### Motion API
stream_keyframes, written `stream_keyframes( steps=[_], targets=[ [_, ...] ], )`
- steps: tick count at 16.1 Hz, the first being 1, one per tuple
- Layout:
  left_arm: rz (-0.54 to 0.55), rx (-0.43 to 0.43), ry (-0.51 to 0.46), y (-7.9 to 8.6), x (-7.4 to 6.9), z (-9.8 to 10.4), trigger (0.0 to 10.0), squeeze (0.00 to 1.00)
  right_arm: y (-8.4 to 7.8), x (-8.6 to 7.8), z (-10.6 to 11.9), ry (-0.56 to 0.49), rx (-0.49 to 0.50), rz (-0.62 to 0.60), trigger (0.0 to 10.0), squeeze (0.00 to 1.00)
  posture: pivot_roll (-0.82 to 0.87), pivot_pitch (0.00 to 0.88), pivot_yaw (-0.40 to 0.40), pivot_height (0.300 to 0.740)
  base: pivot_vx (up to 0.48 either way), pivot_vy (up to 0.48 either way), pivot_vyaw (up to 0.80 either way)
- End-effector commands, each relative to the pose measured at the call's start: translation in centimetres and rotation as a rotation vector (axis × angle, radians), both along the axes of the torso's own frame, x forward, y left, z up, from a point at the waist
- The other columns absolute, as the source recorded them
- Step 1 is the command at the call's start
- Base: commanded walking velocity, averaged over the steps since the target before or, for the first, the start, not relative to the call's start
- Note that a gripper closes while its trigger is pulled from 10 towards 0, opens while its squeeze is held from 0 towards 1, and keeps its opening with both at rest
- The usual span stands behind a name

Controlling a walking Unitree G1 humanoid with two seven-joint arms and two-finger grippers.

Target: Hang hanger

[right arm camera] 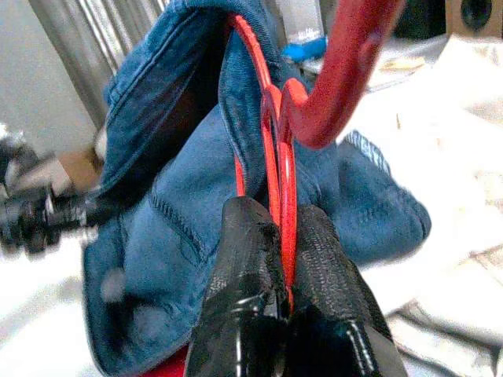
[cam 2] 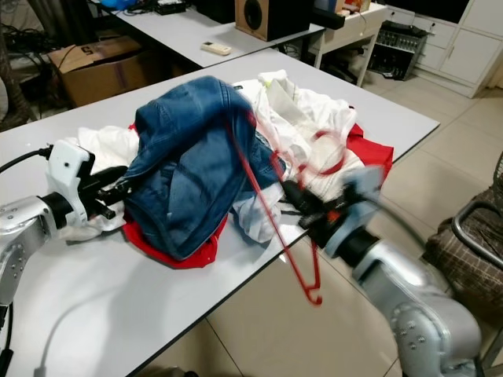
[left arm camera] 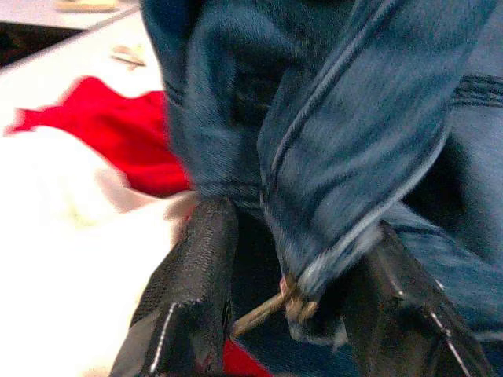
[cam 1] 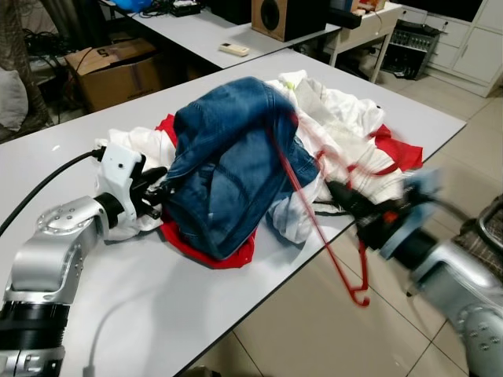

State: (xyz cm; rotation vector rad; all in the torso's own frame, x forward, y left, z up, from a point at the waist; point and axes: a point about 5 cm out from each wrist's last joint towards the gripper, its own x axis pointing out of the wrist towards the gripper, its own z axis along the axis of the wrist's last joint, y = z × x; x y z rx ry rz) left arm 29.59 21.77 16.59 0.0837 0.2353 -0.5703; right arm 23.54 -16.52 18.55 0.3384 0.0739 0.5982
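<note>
A pile of clothes lay on the white worktop [cam 1: 157,306]: a blue denim garment [cam 1: 236,165] draped over white clothing [cam 1: 338,118] and a red garment [cam 1: 208,251]. The red hanger [cam 1: 314,220] ran from under the top fold of the denim down past the worktop's near edge, its lower end hanging over the tiled floor [cam 1: 314,338]. The right tool [right arm camera: 284,259] was at the near edge of the pile, its two black fingers [right arm camera: 244,259] pressed together on the thin red wire of the hanger, as the right wrist view showed; in the head views that arm was blurred. The left tool [cam 1: 157,196] reached in from the robot's left side at the edge of the denim, and in the left wrist view its fingers [left arm camera: 196,267] stood apart with a folded hem of the denim between them; whether they gripped the cloth could not be told. Beyond the worktop stood a cardboard box [cam 1: 118,67], and a speaker [cam 1: 283,16] sat on another table.
</note>
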Motion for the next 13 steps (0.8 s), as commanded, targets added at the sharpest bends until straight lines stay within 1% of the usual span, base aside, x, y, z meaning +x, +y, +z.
stream_keyframes(
  steps=[1, 2, 4, 5, 6, 7, 8, 9, 11, 13],
  targets=[
    [-0.024, -0.039, 0.033, -0.3, -0.3, -0.2, 10.0, 0.0, -0.4, 0.0, 0.8, -0.036, 0.026, -0.025, 10.0, 0.0, -0.16, 0.0, 0.041, 0.74, 0.0, 0.0, 0.0],
    [-0.042, -0.138, 0.039, -1.1, -0.3, -0.5, 10.0, 0.0, -0.4, 0.0, 0.8, -0.036, 0.03, -0.024, 10.0, 0.0, -0.16, 0.0, 0.038, 0.74, 0.0, 0.0, 0.0],
    [-0.047, -0.226, 0.019, -1.7, 0.0, -0.4, 10.0, 0.0, -0.2, 0.0, 0.7, -0.035, 0.032, -0.015, 10.0, 0.0, -0.16, 0.0, 0.036, 0.74, 0.0, 0.0, 0.0],
    [-0.046, -0.289, 0.01, -2.2, 0.2, -0.4, 10.0, 0.0, -0.1, 0.0, 0.7, -0.034, 0.038, -0.006, 10.0, 0.0, -0.16, 0.0, 0.036, 0.74, 0.0, 0.0, 0.0],
    [-0.04, -0.297, 0.015, -2.5, 0.3, -0.6, 10.0, 0.0, 0.0, 0.0, 0.8, -0.03, 0.046, -0.003, 10.0, 0.0, -0.16, 0.0, 0.036, 0.74, 0.0, 0.0, 0.0],
    [-0.031, -0.298, 0.023, -2.6, 0.4, -0.8, 8.6, 0.0, 0.0, 0.0, 0.8, -0.028, 0.049, -0.003, 10.0, 0.0, -0.15, 0.0, 0.035, 0.74, 0.0, 0.0, 0.0],
    [-0.011, -0.308, 0.037, -2.8, 0.6, -1.1, 4.9, 0.0, -0.1, 0.0, 0.8, -0.027, 0.05, -0.002, 10.0, 0.0, -0.16, 0.0, 0.038, 0.74, 0.0, 0.0, 0.0],
    [-0.007, -0.321, 0.05, -3.0, 0.5, -1.4, 0.1, 0.0, -0.1, 0.0, 0.8, -0.029, 0.05, -0.002, 10.0, 0.0, -0.16, 0.0, 0.039, 0.74, 0.0, 0.0, 0.0],
    [-0.011, -0.35, 0.054, -3.1, 0.3, -1.4, 0.0, 0.0, -0.1, 0.0, 0.8, -0.029, 0.051, -0.004, 10.0, 0.0, -0.16, 0.0, 0.039, 0.74, 0.0, 0.0, 0.0],
    [0.01, -0.377, 0.038, -2.9, 0.5, -1.1, 0.0, 0.0, -0.2, 0.0, 0.8, -0.026, 0.051, -0.004, 10.0, 0.0, -0.16, 0.0, 0.036, 0.74, 0.0, 0.0, 0.0]
  ],
)
